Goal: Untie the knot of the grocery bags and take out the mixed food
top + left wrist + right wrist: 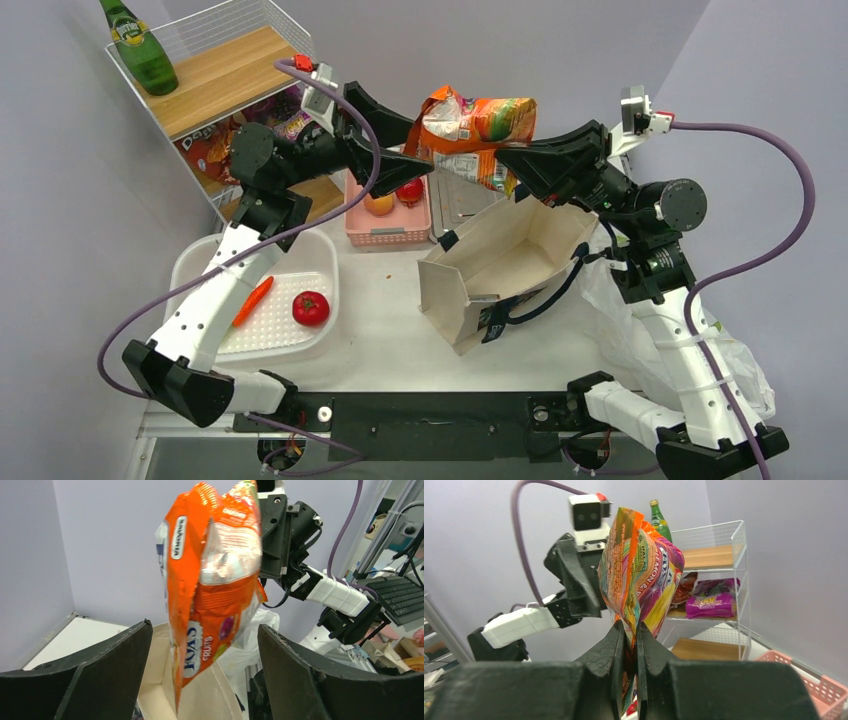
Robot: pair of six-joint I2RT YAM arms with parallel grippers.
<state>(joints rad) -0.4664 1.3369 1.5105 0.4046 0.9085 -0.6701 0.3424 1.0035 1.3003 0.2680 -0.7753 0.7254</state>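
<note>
An orange crisp packet (478,128) hangs in the air above the table's back, and my right gripper (503,152) is shut on its edge. The right wrist view shows both jaws pinching the packet (639,570) at the right gripper (629,625). My left gripper (423,147) is open and faces the packet's other end. In the left wrist view the packet (212,580) hangs between the wide-apart jaws of the left gripper (204,626), touching neither. The cream canvas tote (505,265) lies open below. The whitish plastic bag (640,330) is crumpled at the right.
A clear tub (200,262) at the left holds a carrot (252,300) and a tomato (310,307). A pink basket (388,232) holds a peach (379,204) and a red fruit (409,191). The wire shelf (225,70) carries a green bottle (140,45) and snack packets (210,150).
</note>
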